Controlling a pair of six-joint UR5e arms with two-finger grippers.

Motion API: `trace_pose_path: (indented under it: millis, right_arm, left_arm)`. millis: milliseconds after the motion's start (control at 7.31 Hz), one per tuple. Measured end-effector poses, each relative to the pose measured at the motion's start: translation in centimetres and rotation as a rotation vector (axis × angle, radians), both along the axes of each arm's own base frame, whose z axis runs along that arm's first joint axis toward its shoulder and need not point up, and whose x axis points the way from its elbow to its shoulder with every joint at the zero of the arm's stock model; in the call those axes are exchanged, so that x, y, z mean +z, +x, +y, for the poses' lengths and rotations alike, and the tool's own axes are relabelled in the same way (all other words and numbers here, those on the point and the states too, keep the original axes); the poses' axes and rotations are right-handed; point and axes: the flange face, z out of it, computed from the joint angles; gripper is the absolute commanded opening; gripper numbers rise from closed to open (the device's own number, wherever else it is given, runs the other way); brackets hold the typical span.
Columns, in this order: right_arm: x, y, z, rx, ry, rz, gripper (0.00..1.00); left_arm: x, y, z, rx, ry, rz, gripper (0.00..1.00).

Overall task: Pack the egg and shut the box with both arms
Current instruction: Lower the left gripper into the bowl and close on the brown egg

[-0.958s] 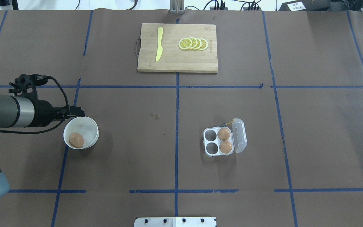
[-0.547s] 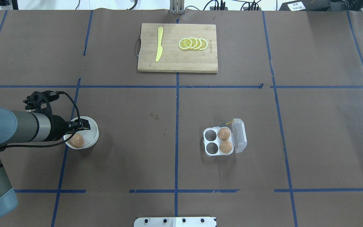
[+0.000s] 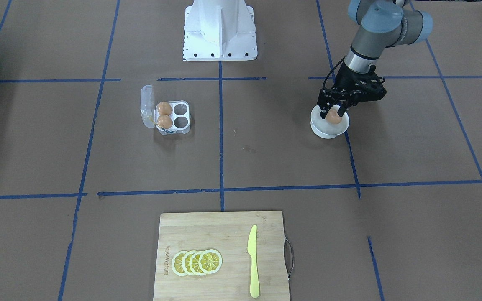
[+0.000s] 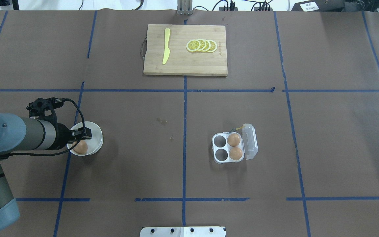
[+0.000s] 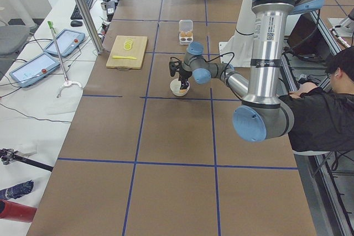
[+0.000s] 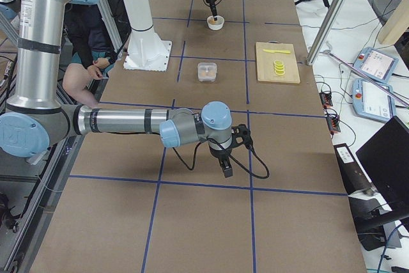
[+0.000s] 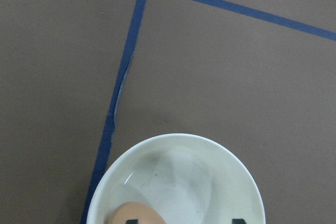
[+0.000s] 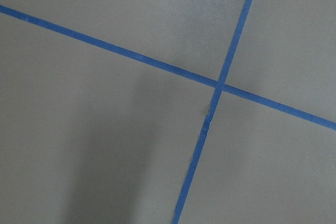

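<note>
Table with bowl, box, cutting board

Left arm reaches down, fingers spread apart.

No legible txt; board stamp blurred

The egg, smooth and orange-brown, lies in a white bowl on the robot's left side of the table, toward the bowl's robot-side edge. The left gripper hangs right over it, black fingers spread and pointing down, one over the egg, the other over the bare bowl. The box, a clear four-cup carton, sits well apart, right of centre. Its lid is hinged back on the side away from the bowl, two matching eggs fill the cups next to the hinge, and the other two cups are bare. The right arm stretches low over the table, and the right gripper points down; I cannot tell whether it is spread or closed.
</note>
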Motion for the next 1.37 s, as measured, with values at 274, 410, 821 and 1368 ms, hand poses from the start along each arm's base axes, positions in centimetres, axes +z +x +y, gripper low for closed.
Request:
trace_pose_path:
  millis: [274, 410, 821, 1368]
  right_arm:
    - [0.1, 0.0, 0.0, -0.001, -0.001, 0.0, 1.0]
    - [0.1, 0.0, 0.0, -0.001, -0.001, 0.0, 1.0]
    - [0.2, 0.0, 0.0, -0.001, -0.002, 0.0, 1.0]
    - [0.2, 0.0, 0.0, 0.0, -0.003, 0.001, 1.0]
  left_arm:
    - [0.2, 0.4, -0.1, 0.011, 0.003, -0.016, 0.67]
    - [0.1, 0.6, -0.1, 0.015, 0.003, -0.018, 0.67]
    - [0.4, 1.2, -0.1, 0.03, 0.01, -0.03, 0.67]
    - [0.7, 1.5, -0.2, 0.058, 0.031, -0.054, 0.69]
